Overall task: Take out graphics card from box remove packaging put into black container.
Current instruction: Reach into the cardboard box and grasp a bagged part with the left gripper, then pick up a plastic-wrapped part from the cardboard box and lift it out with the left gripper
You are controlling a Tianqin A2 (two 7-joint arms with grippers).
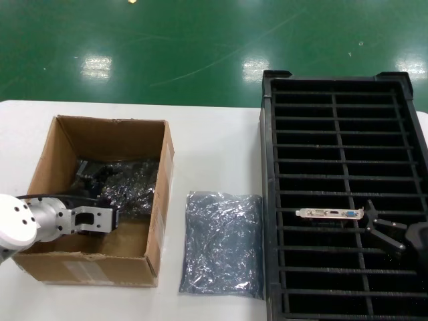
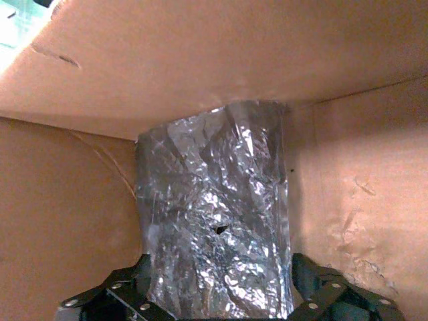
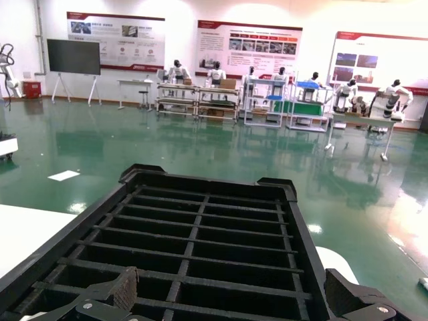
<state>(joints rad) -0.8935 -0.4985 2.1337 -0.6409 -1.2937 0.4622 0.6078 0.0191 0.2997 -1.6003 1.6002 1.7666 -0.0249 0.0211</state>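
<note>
The brown box stands at the left of the table. Inside it lies a crinkly grey packaging bag; the graphics card within it is hidden. My left gripper is down inside the box. In the left wrist view the left gripper has its fingers on either side of the bag, not yet pressing on it. A second, flat bag lies on the table between the box and the black container. A bare graphics card stands in a container slot. My right gripper is open just beside it, above the slots.
The box's cardboard walls close in around the left gripper. The container's ribs lie under the right gripper. The white table runs between the box and the container; green floor lies beyond it.
</note>
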